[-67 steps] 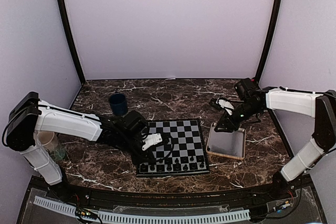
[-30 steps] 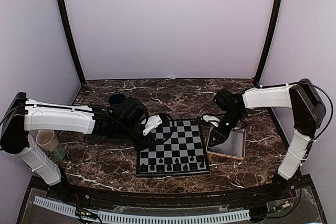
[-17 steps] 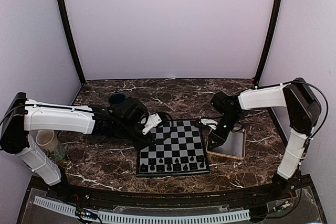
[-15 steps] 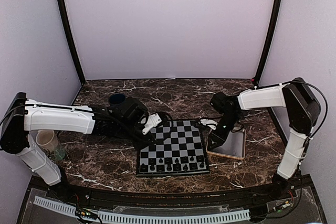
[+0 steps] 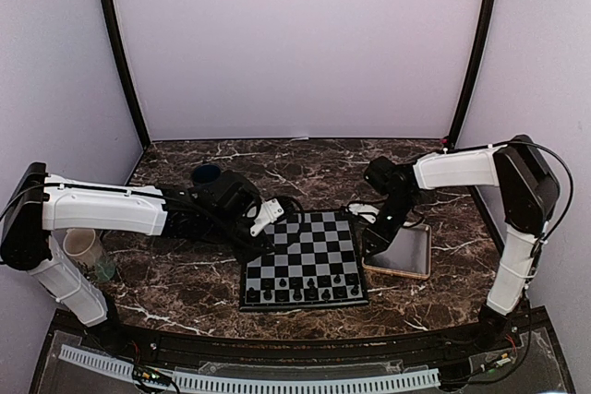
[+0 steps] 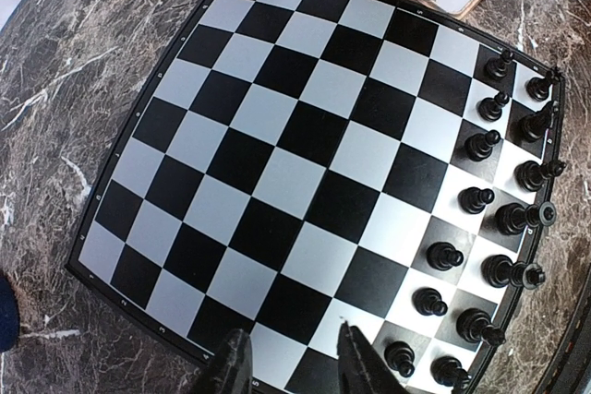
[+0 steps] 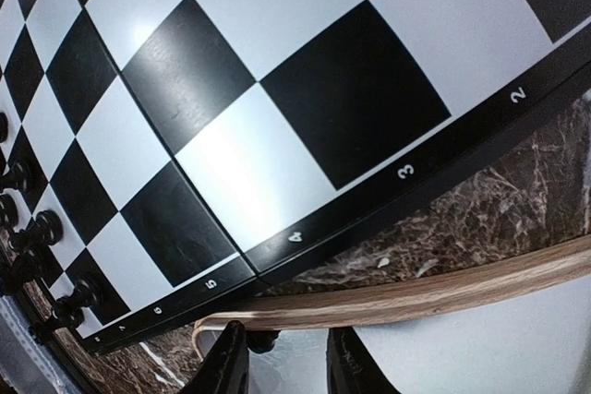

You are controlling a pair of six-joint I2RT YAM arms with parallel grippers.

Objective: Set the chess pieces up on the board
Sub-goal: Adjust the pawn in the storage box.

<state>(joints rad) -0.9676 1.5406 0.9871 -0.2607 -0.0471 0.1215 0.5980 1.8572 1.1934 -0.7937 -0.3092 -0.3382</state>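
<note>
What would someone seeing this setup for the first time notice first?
The checkered board in the middle of the marble table, its near edge lined with small black chess pieces. The left hand hangs over its far-left corner; the right hand is at the rim of the tan-rimmed tray beside it.

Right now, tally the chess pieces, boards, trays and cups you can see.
Chess pieces: 14 showing, left wrist view
Board: 1
Tray: 1
Cups: 2, blue cup and beige cup
Total: 18

Marble table (image 5: 305, 168) bears board (image 5: 309, 251), tray (image 5: 413, 251) (tan-rimmed), blue cup (image 5: 207, 173).
</note>
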